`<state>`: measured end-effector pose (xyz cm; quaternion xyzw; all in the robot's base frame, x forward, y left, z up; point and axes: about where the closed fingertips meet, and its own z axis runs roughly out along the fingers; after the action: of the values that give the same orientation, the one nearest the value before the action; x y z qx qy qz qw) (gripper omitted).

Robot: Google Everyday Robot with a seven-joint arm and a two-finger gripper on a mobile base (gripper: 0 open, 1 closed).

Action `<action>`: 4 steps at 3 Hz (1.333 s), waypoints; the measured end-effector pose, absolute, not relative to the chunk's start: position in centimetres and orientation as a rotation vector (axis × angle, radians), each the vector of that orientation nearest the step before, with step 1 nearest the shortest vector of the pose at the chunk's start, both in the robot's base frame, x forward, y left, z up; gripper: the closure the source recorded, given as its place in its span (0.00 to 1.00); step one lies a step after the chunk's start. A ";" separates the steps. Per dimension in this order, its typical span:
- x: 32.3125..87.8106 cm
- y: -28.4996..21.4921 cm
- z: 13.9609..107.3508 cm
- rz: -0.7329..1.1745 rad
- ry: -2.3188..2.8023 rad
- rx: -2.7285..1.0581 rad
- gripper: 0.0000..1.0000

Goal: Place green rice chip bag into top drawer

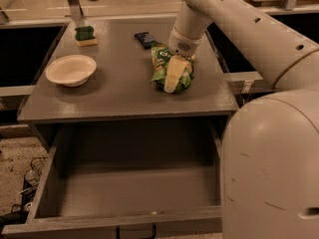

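The green rice chip bag [160,63] lies on the grey table top [119,91], right of the middle. My gripper [173,74] comes down from the upper right and sits right on the bag, covering its middle. The bag rests on the table. The top drawer [124,218] is pulled out towards the camera below the table top. Its inside shows nothing in it, and its dark handle [135,231] is at the bottom edge.
A white bowl [71,69] sits at the table's left. A green-and-yellow sponge [85,35] is at the back left, and a small dark packet [145,39] lies behind the bag. My pale arm and base [269,163] fill the right side.
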<state>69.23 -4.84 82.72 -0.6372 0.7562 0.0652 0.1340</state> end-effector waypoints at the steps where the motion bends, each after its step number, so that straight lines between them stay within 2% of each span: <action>1: 69.2 -4.8 82.6 0.190 2.193 -1.848 0.16; 4: 69.2 -4.8 82.6 0.190 2.193 -1.848 0.86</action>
<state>69.22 -4.82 82.60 -0.6372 0.7562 0.0656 0.1331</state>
